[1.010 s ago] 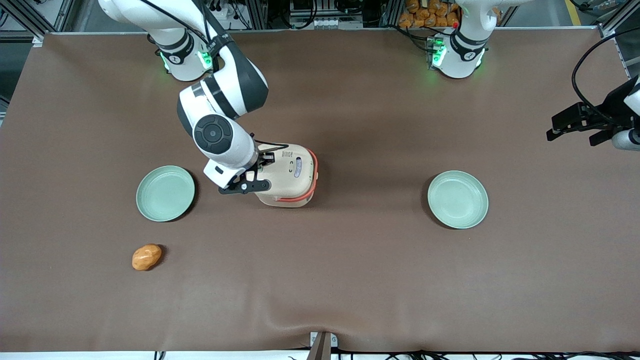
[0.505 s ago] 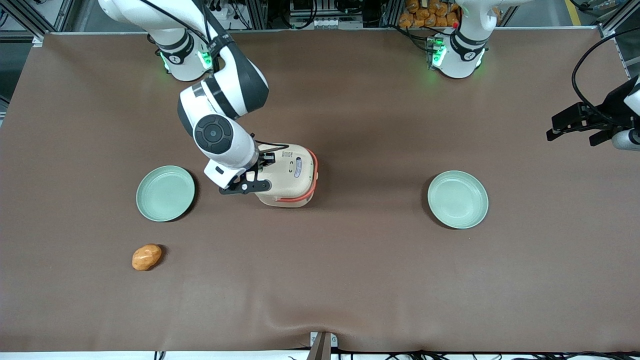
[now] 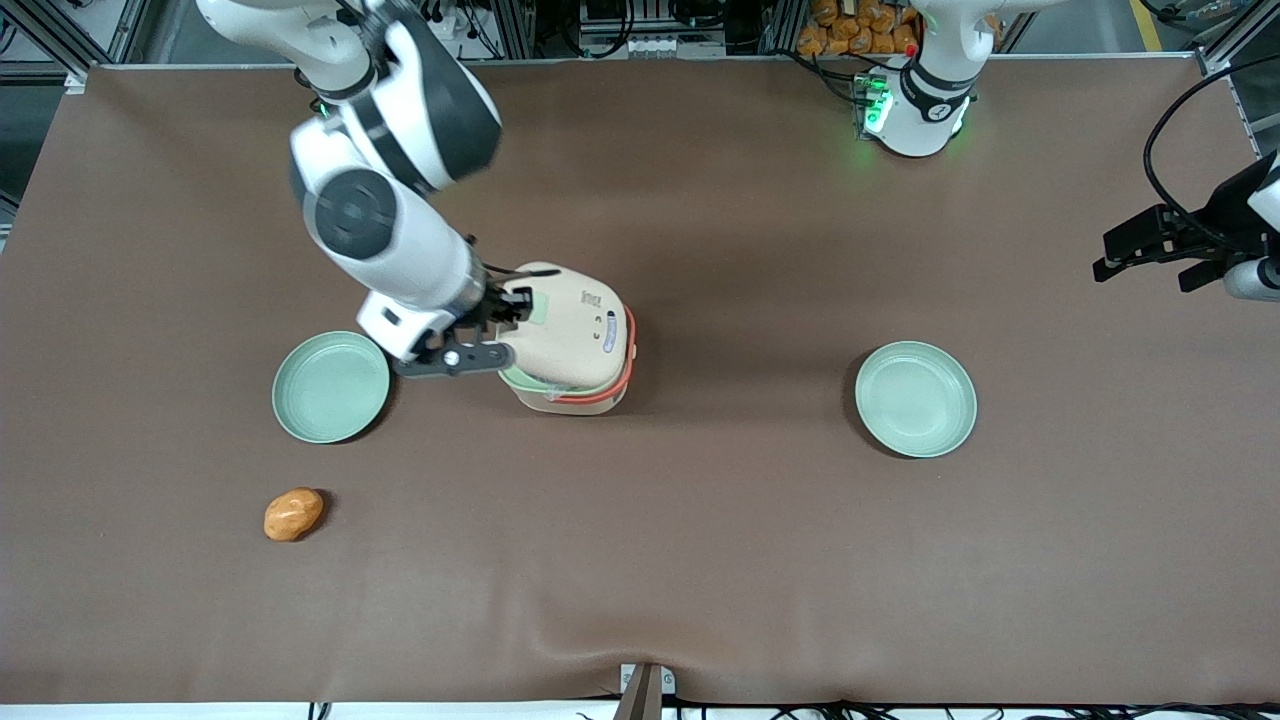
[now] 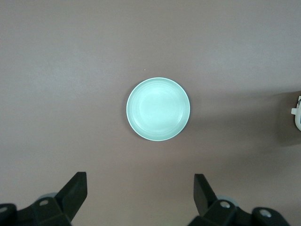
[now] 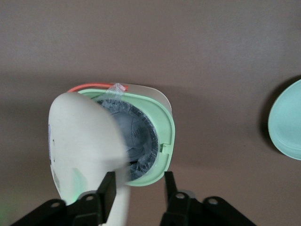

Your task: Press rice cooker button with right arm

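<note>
The cream rice cooker point(image 3: 570, 340) stands mid-table with its coral-orange band point(image 3: 628, 365) around the base. Its lid point(image 5: 84, 141) is tilted up, which shows the pale green inner rim point(image 5: 165, 136) and a dark pot covered in crinkled film point(image 5: 136, 134). My right arm point(image 3: 390, 235) reaches down to the cooker's edge toward the working arm's end. The gripper point(image 3: 508, 305) hangs just above that edge, open, its fingers astride the lid's edge and the green rim and holding nothing. I cannot make out the button.
One pale green plate point(image 3: 331, 387) lies beside the cooker toward the working arm's end, also seen as plate point(image 5: 287, 122). A second plate point(image 3: 915, 398) point(image 4: 158, 109) lies toward the parked arm's end. An orange-brown lump point(image 3: 293, 513) sits nearer the front camera.
The cooker's lid, flat before, has sprung up and tilted, exposing the green rim. My arm has risen, the gripper staying over the cooker's edge.
</note>
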`<state>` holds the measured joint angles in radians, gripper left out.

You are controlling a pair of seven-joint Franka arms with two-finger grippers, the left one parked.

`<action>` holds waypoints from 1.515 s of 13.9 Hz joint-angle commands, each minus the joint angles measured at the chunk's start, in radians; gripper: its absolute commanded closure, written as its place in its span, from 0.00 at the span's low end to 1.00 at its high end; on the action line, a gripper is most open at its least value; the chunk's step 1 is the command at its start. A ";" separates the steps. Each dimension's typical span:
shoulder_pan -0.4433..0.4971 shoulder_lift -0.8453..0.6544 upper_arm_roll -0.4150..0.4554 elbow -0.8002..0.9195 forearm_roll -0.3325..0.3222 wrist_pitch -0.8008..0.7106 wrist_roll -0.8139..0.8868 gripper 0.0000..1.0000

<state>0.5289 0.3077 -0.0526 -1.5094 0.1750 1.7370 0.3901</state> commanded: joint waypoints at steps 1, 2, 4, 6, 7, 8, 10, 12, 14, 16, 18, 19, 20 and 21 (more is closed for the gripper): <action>-0.052 -0.074 0.010 -0.003 0.020 -0.017 -0.007 0.00; -0.079 -0.097 0.017 -0.002 0.020 -0.019 -0.010 0.00; -0.171 -0.139 0.069 0.003 0.012 -0.052 -0.010 0.00; -0.266 -0.159 0.129 0.040 -0.058 -0.112 -0.010 0.00; -0.303 -0.171 0.157 0.055 -0.130 -0.125 -0.019 0.00; -0.337 -0.191 0.174 0.058 -0.172 -0.131 -0.054 0.00; -0.415 -0.219 0.184 0.061 -0.166 -0.154 -0.069 0.00; -0.454 -0.246 0.177 0.061 -0.158 -0.171 -0.071 0.00; -0.498 -0.255 0.175 0.063 -0.160 -0.224 -0.184 0.00; -0.527 -0.274 0.171 0.064 -0.173 -0.253 -0.307 0.00; -0.566 -0.274 0.156 0.064 -0.175 -0.290 -0.315 0.00; -0.569 -0.275 0.128 0.063 -0.177 -0.290 -0.316 0.00; -0.566 -0.277 0.093 0.061 -0.175 -0.293 -0.319 0.00; -0.567 -0.279 0.076 0.058 -0.174 -0.303 -0.350 0.00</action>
<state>-0.0255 0.0441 0.0484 -1.4464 0.0133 1.4549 0.0796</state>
